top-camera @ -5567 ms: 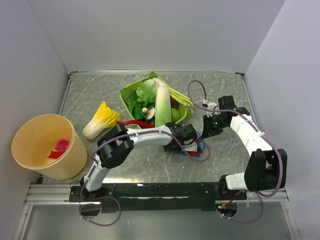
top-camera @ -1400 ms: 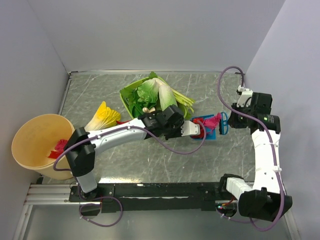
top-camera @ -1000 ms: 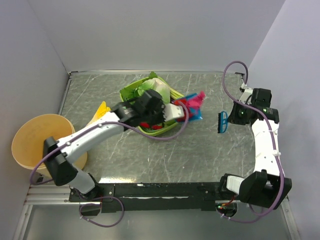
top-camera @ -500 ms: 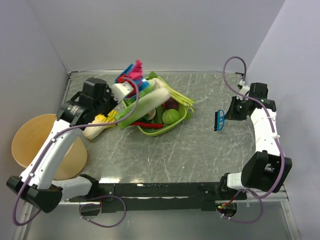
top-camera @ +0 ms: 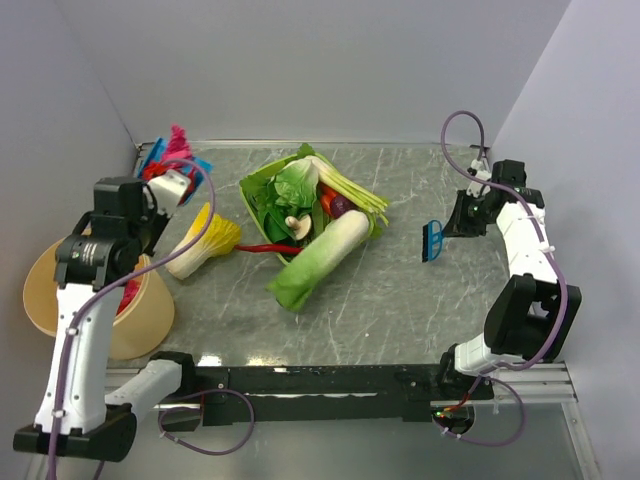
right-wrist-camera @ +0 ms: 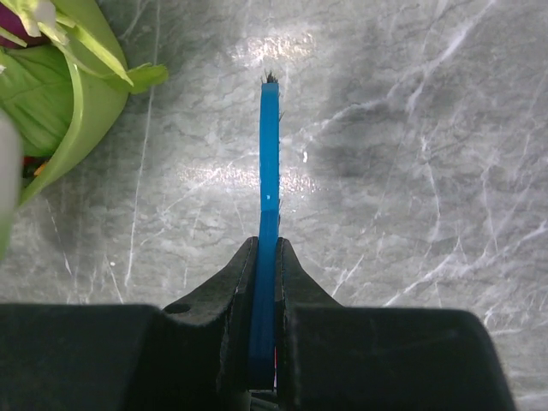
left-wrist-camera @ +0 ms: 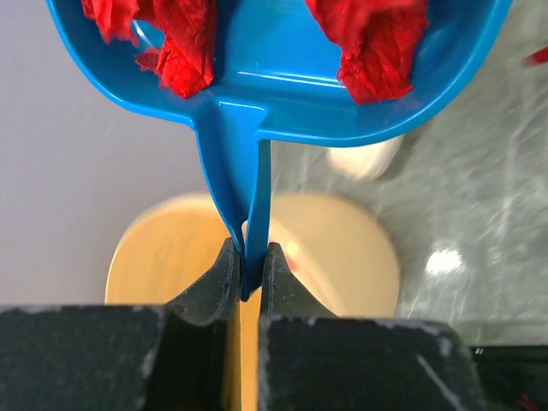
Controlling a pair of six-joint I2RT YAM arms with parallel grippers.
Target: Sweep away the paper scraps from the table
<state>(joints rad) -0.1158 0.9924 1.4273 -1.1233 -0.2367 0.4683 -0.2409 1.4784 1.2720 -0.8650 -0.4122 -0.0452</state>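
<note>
Dustpan (left-wrist-camera: 282, 51) and brush (right-wrist-camera: 270, 145) are both in hand. The left gripper (left-wrist-camera: 249, 257) is pinched tight on the thin blue handle of the pan. The right gripper (right-wrist-camera: 266, 257) is closed flat on the handle of the brush, bristle end hanging over bare marble at the right side of the table (top-camera: 400, 310).

The paper scraps (left-wrist-camera: 368, 43) ride in the pan as red and pink tufts, lifted high at the back-left corner. The tan bucket (top-camera: 60, 300) sits below and nearer, at the left edge.

The main danger is a spill short of the mark. In the left wrist view the bucket lies under the handle, not under the bowl, which hangs out over wall and tabletop. Tipped from here, the load would fall past the rim and back onto the table. The tufts also stand proud of the pan's lip, so a quick swing could shake one loose. The grip is on a narrow blade of plastic, and the loaded bowl might pivot in the jaws. The left arm reaches across the bucket, and a low elbow could nudge it.

Underfoot is grey-green marble with white veins and bright glare patches, boxed by plain white walls. A green basket (top-camera: 262, 185) of vegetables sits mid-table, with a pale cabbage (top-camera: 320, 260) lying beside it. No loose scrap shows on the open marble, though the vegetables may hide some.
</note>
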